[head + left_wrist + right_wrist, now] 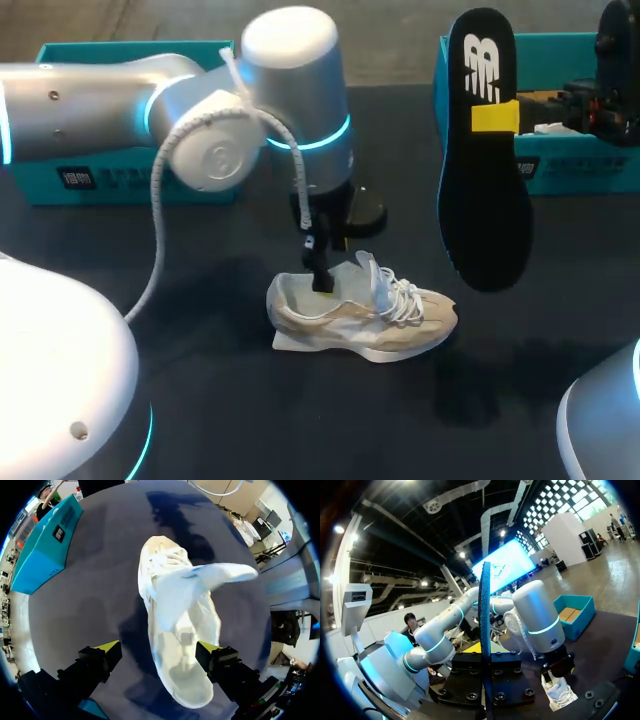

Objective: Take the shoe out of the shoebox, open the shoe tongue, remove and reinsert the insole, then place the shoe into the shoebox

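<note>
Shoe point(365, 320) stands on its sole at mid desk point(200, 400), out of the box, toe towards my right, laces point(405, 295) loose.

Left wrist view only: tongue point(215, 576) is lifted and sticks out to the side, and the shoe mouth gapes with pale lining showing.

Left pincer point(322, 278) hangs at the heel. In its own wrist view the left pincer point(159, 649) has its fingers spread wide, one tip at the heel rim and the other over bare desk beside the shoe. It is not clamping anything.

Insole point(485, 200), black, is held upright in the air on my right, above and well apart from the shoe. The head view shows its flat face, with one yellow tip of the right pincer point(495, 117) on it. The right wrist view shows the insole point(485, 610) edge-on, pinched from both sides by the right pincer point(485, 672).

Left teal box point(110, 180) and right teal box point(580, 165) sit along the far edge, well apart from the shoe. There is bare desk on the near side of the shoe and between it and both boxes. Left arm point(200, 110) spans the far left.
</note>
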